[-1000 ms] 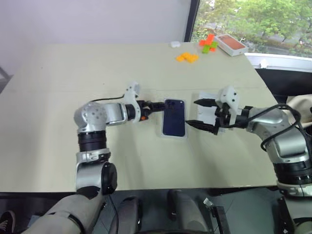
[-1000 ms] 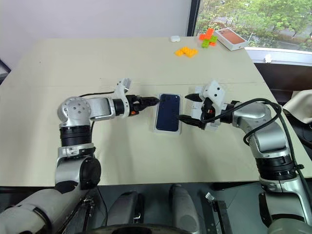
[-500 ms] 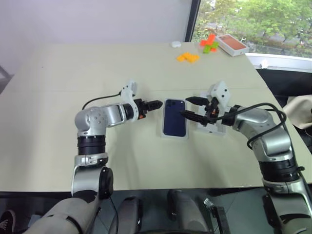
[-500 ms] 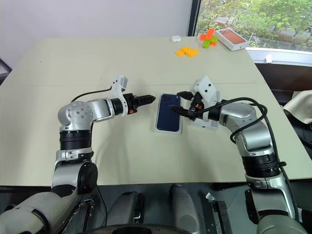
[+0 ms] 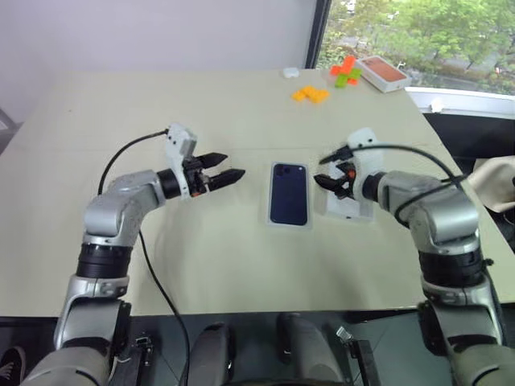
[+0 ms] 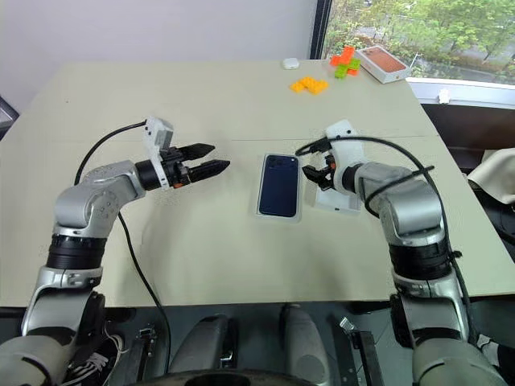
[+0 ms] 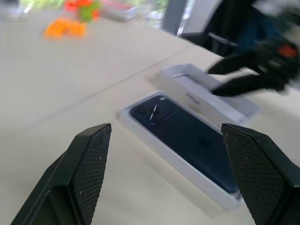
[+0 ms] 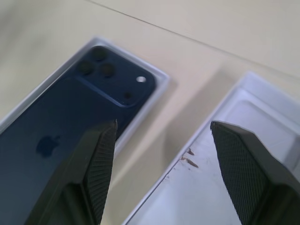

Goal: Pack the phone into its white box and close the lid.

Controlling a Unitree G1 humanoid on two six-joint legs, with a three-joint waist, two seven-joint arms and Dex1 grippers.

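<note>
The dark navy phone (image 5: 289,195) lies camera side up inside the shallow white box (image 5: 288,225) at the table's middle. Just right of it, the lid (image 5: 348,207) rests hollow side up, its plain white inside (image 8: 234,154) facing the right wrist camera. My left gripper (image 5: 233,165) hovers open a short way left of the box, pointing toward it and holding nothing. Open and empty too, my right gripper (image 5: 322,170) hangs over the gap between the box and the lid's far end. From the left wrist, the phone (image 7: 187,136) shows between the open fingers.
At the table's far right lie orange blocks (image 5: 310,94), orange and green blocks (image 5: 344,71), an orange-topped white box (image 5: 381,72) and a small white object (image 5: 289,72). The table's right edge runs close beside my right arm.
My left gripper has drawn back to the left, away from the box's edge, and rolled. The right gripper has swung from the lid's near side to its far end. Phone, box and lid kept still.
</note>
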